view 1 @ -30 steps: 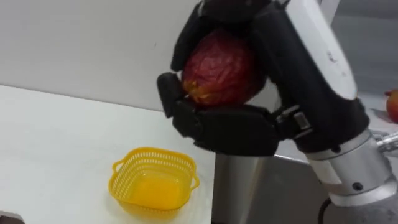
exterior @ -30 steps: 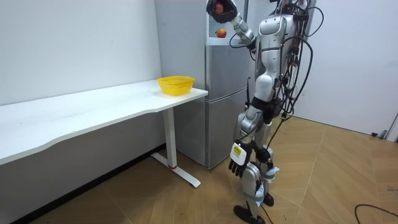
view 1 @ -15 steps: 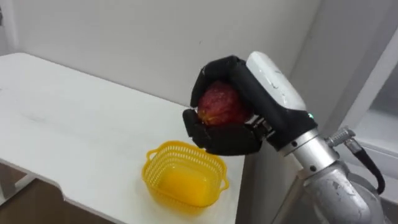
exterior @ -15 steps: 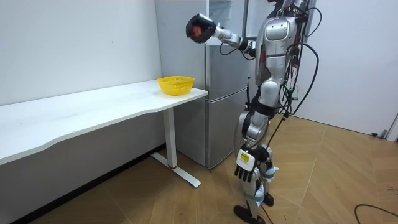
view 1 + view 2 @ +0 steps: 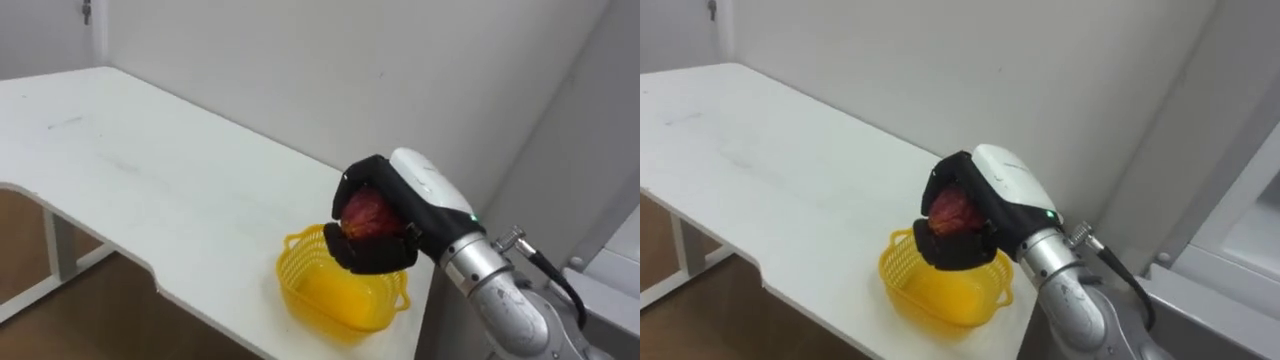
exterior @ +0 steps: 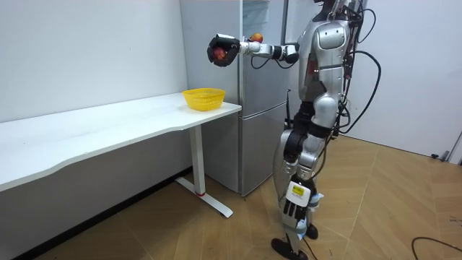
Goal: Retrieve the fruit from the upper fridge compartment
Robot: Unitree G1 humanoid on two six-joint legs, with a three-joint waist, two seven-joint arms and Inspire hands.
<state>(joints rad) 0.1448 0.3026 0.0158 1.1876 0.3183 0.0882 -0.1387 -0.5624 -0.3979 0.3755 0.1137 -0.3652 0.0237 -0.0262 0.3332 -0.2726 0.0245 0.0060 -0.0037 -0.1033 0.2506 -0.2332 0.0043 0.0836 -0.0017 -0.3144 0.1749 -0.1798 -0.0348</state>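
At the lower right of the left eye view the robot's right arm reaches in, and its right hand [image 5: 385,252] is closed round a red fruit [image 5: 364,214]: the dark fingers curl under and over it, so that only part of its wrinkled red skin, with a touch of yellow, shows between them. The hand and fruit sit just right of the frame's centre, up in the air and touching nothing else.

Below and behind them, low in the frame, a yellow basket [image 5: 300,282] of open mesh stands on the near corner of a white table [image 5: 150,190]. The hand overlaps the basket's far rim in both eye views. In the room view it hangs well above the basket, over its side nearer the fridge. The table runs away to the upper left of the frame along a pale wall [image 5: 300,70].

In the room view the robot stands upright in front of a grey fridge [image 6: 260,130] just right of the table's end, its right arm stretched level toward the room view's left. Its left hand [image 6: 292,209] hangs low by its leg at the lower centre, fingers relaxed and pointing down, holding nothing. Up in the fridge's open upper part, at the top centre, a second fruit [image 6: 255,37] lies on a shelf
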